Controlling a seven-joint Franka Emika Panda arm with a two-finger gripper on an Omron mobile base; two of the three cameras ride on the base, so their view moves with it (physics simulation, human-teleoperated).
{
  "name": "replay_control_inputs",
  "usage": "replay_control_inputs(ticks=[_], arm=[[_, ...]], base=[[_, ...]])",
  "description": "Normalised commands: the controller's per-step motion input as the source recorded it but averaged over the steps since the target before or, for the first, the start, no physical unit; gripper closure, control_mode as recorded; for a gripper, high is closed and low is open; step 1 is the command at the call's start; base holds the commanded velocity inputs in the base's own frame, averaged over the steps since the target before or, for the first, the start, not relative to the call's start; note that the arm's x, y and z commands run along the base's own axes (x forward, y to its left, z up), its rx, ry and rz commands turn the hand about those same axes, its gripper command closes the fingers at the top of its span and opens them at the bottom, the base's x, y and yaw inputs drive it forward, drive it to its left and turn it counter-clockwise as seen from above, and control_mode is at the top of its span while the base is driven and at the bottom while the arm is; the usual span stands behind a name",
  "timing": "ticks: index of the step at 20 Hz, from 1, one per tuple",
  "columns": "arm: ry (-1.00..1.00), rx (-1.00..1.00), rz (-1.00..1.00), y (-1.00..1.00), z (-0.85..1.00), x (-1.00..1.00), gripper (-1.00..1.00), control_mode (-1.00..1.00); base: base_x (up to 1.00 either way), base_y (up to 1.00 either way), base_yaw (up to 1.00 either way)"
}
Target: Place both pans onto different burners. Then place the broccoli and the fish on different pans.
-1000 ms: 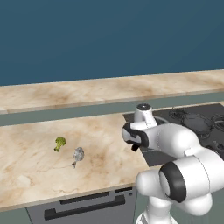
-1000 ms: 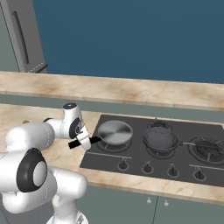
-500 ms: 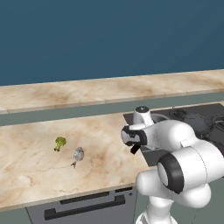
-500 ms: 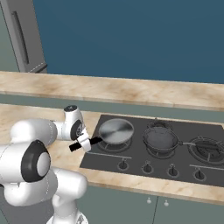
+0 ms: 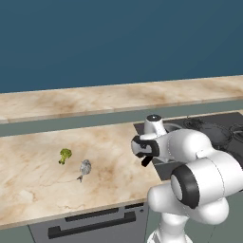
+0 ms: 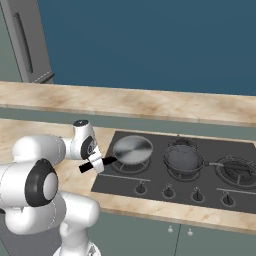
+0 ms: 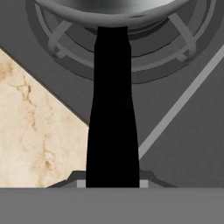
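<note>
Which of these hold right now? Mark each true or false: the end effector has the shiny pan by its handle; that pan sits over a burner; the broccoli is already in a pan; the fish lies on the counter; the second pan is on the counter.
1. The end effector is shut on the black handle of the shiny pan. True.
2. That pan sits over a burner. True.
3. The broccoli is in a pan. False: it lies on the counter.
4. The fish lies on the counter. True.
5. The second pan is on the counter. False: it sits on the middle burner.
</note>
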Motion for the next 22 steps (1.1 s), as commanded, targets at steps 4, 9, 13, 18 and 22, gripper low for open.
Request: replay_control_inputs(ticks=[4,9,13,18,22], arm=[[0.00,0.00,0.00,0.00,0.00,0.00,-1.00,-1.00],[0.00,0.00,0.00,0.00,0.00,0.00,-1.00,-1.00],[-0.01,0.00,0.00,0.00,0.03,-0.06,-1.00,-1.00],[-0.04,0.00,0.00,0.00,0.44,-0.05,-1.00,-1.00],[-0.04,0.00,0.00,0.00,0.51,-0.08,-1.00,-1.00]], base=[[0.00,0.00,0.00],[0.00,0.00,0.00],[0.00,0.00,0.00],[0.00,0.00,0.00],[0.00,0.00,0.00]])
